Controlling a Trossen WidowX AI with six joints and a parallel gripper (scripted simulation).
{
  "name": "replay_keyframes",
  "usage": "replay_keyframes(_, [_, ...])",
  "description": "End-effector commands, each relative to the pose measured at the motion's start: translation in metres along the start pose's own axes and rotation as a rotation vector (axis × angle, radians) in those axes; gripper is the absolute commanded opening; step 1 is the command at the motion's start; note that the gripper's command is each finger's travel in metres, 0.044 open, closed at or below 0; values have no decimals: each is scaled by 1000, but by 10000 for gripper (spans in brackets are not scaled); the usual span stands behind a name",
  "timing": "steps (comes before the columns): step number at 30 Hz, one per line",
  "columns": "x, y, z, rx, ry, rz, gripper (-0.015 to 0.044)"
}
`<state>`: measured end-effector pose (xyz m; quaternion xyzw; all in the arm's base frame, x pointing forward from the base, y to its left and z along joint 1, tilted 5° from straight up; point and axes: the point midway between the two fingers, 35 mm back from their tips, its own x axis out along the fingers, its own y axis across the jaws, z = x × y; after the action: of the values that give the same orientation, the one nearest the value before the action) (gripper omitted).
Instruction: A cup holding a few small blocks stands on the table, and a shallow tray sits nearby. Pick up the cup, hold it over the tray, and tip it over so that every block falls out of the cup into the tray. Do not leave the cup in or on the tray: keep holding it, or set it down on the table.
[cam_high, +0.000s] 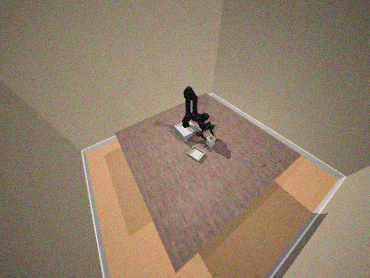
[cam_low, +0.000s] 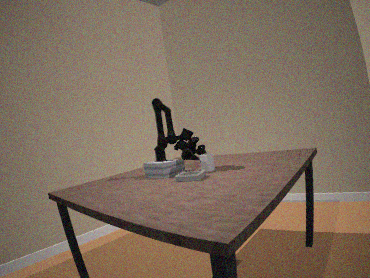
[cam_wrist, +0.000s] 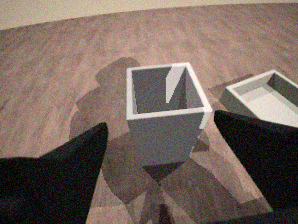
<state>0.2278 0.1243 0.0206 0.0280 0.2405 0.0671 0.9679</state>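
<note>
- Black two-fingered hand (cam_high: 206, 136) (cam_low: 192, 152) (cam_wrist: 161, 121) wide open, nothing gripped; fingertips either side of the cup in wrist view.
- White square-mouthed, straight-sided cup (cam_high: 211, 141) (cam_low: 207, 162) (cam_wrist: 165, 137), material unclear, upright on the brown wood-look tabletop (cam_high: 185, 200) (cam_low: 175, 210) (cam_wrist: 45, 65).
- Cup walls run straight to the base; inner walls visible from the wrist, blocks can't be made out.
- Shallow pale rectangular tray (cam_high: 190, 154) (cam_low: 190, 178) (cam_wrist: 250, 83) near the cup, apart from it, to its right in wrist view.
- Tray's visible inside part is bare and light.
- Black jointed arm (cam_high: 188, 106) (cam_low: 159, 122) bent, elbow high, hand low by the cup.
- Pale blocky base (cam_high: 182, 132) (cam_low: 153, 170) under the arm.
</note>
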Motion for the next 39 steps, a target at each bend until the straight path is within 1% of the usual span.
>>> replay_keyframes(1, [6, 0, 0, 0, -2, 4, 440])
replay_keyframes(36, [57, -1, -1, 1, -7, 5, 440])
replay_keyframes(39, [58, -1, -1, 1, -7, 5, 361])
